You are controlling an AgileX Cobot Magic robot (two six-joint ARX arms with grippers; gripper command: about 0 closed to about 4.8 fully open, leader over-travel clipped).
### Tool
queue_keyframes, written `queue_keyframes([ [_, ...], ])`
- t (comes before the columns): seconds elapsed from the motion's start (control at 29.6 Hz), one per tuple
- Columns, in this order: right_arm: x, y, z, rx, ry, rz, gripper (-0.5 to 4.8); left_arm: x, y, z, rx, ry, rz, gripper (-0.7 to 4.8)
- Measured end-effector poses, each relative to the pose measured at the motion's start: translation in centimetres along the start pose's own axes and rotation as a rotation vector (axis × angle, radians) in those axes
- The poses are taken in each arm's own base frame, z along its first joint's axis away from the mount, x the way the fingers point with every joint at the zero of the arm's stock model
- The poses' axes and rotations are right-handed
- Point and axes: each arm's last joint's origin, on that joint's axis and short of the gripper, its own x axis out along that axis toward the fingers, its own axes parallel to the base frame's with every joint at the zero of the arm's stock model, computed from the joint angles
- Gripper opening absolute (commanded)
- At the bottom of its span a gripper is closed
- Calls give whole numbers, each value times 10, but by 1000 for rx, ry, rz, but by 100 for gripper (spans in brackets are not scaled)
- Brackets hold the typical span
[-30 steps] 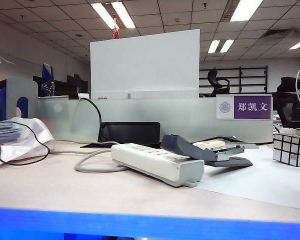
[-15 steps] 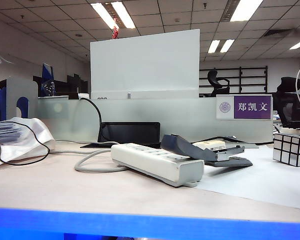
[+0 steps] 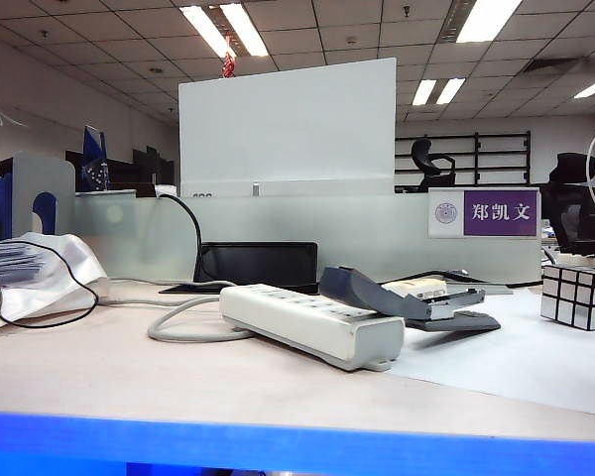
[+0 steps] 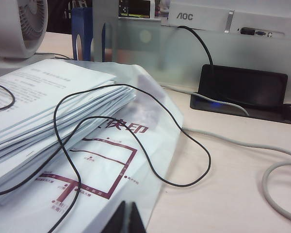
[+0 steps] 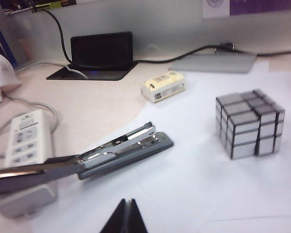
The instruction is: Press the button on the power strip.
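Note:
The off-white power strip (image 3: 312,323) lies across the middle of the table, its pale grey cable (image 3: 183,319) looping off to the left. Part of it shows in the right wrist view (image 5: 26,145), with the open dark grey stapler (image 5: 92,160) lying over its near end. Its button does not show clearly. My right gripper (image 5: 128,203) is shut with nothing in it, over the white sheet, short of the stapler. My left gripper (image 4: 127,206) is shut and empty, in front of the plastic-wrapped paper stack (image 4: 53,126). Neither gripper shows in the exterior view.
A mirror cube (image 3: 577,295) stands at the right on the white sheet (image 5: 208,184). A small cream box (image 5: 163,86) lies behind the stapler. A black stand (image 3: 256,266) sits at the back by the glass partition. A thin black wire (image 4: 136,141) loops over the paper stack.

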Motion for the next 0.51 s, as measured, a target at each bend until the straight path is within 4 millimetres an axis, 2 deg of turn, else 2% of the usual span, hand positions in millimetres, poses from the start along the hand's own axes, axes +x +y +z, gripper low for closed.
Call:
queue_keyframes([
  [0.2, -1, -4, 0, -170, 2, -44, 3, 0, 0, 0, 0, 1, 0, -5],
  [0.51, -4, -19, 5, -162, -47, -281, 3, 0, 0, 0, 0, 2, 0, -5],
])
